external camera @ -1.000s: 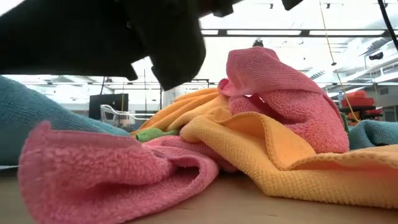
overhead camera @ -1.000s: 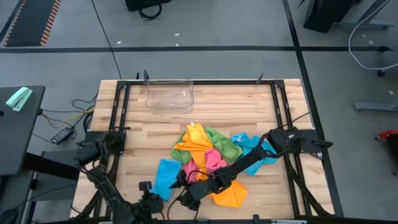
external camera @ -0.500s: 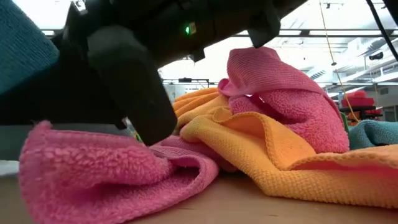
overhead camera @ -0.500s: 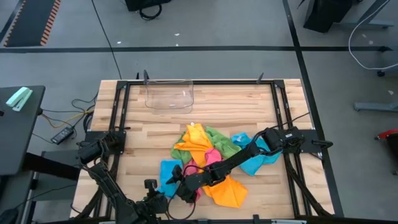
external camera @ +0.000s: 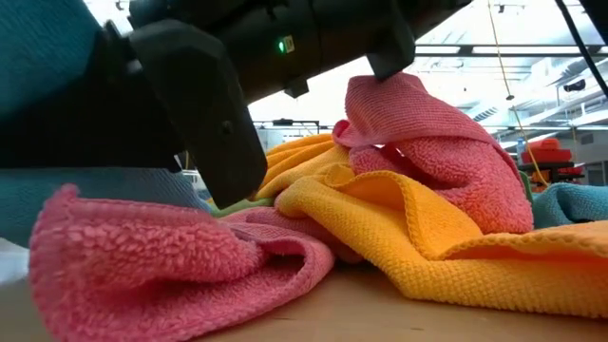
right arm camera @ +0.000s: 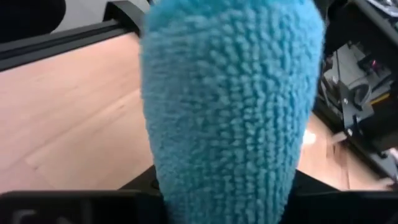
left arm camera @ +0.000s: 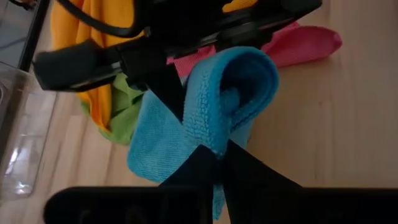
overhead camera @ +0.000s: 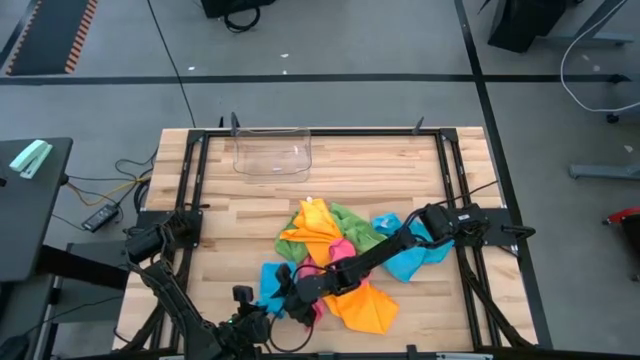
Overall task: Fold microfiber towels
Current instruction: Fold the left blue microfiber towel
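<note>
A heap of microfiber towels lies at mid-table: orange-yellow (overhead camera: 312, 225), green (overhead camera: 360, 235), pink (overhead camera: 345, 255) and a light blue one (overhead camera: 415, 255) under my right arm. Another blue towel (overhead camera: 270, 285) is raised off the near left of the heap as a narrow folded loop (left arm camera: 242, 81). My left gripper (left arm camera: 221, 158) is shut on its lower part. My right gripper (overhead camera: 284, 298) reaches in from the right, and the loop stands between its fingers (right arm camera: 224, 180). In the low view a pink towel (external camera: 171, 266) and an orange-yellow towel (external camera: 427, 237) lie on the table in front. My left gripper pinches the blue towel's bunched edge (left arm camera: 208, 140) between its two fingertips, slanting down from the near left. Several layers are gathered there. The towel rises from the pinch as a loop and part of it hangs below. My right gripper has the blue towel's rounded fold (right arm camera: 230, 124) between its two fingers, coming almost level from the table's right. One dark finger (left arm camera: 165, 87) lies against the fold's side. The fold stands upright in the gap, clear of the table.
A clear plastic bin (overhead camera: 272, 155) stands at the far edge, left of centre. Black frame rails (overhead camera: 195, 190) run along the table's sides. Bare wood (overhead camera: 390, 170) lies between the bin and the heap and along the left side.
My right gripper has moved slightly toward the table's far edge and dropped a little, coming onto the blue towel's fold. My left gripper has risen slightly, drawing the blue towel up from a flatter patch into a narrow raised loop.
</note>
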`<act>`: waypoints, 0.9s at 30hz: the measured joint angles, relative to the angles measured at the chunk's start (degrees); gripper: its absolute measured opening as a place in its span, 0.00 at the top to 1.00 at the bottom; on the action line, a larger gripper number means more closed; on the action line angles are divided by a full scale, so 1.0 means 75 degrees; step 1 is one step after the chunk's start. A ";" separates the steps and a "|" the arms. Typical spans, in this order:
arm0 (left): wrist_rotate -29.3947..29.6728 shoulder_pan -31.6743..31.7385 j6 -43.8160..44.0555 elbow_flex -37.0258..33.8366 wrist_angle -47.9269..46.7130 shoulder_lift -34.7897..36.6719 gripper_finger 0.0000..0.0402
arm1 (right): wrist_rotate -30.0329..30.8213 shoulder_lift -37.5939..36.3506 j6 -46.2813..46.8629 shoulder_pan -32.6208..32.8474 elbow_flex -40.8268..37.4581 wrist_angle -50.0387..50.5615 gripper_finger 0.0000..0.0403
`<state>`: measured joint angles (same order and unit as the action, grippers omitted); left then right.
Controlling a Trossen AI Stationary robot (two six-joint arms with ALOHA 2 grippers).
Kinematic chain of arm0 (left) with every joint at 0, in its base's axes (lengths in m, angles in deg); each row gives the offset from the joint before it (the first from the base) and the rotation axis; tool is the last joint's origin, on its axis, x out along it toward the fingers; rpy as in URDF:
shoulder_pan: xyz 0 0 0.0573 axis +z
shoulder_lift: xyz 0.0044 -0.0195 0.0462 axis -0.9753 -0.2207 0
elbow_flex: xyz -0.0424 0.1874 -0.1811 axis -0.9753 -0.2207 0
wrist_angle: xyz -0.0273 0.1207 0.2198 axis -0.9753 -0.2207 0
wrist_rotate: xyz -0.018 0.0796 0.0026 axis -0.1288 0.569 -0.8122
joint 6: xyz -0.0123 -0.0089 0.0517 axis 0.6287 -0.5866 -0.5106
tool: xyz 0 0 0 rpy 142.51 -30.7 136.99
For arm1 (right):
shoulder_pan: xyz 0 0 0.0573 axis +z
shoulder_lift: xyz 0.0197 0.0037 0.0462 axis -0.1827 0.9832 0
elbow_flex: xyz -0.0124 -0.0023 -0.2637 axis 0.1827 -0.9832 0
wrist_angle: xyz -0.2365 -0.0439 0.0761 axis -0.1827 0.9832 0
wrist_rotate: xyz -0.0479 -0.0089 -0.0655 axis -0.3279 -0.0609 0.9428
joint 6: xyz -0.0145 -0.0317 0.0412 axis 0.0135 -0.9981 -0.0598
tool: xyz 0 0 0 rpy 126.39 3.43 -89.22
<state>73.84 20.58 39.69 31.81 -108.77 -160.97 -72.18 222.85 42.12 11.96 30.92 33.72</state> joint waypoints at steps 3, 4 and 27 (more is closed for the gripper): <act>0.0000 -0.0025 -0.0021 -0.0002 -0.0129 0.0077 0.97 | 0.0000 -0.0001 0.0222 -0.0041 0.0000 0.0068 0.75; -0.0011 -0.0055 -0.0020 -0.0003 -0.0183 0.0156 0.97 | 0.0000 -0.0033 0.0312 -0.0046 0.0000 0.0077 0.79; 0.0363 -0.0565 0.0402 0.0009 -0.1372 0.2205 0.50 | -0.0462 -0.1617 0.1459 -0.0459 0.0030 0.0905 0.93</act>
<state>76.56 16.35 42.70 31.87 -119.06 -144.43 -75.65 210.72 53.06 8.52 31.15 40.51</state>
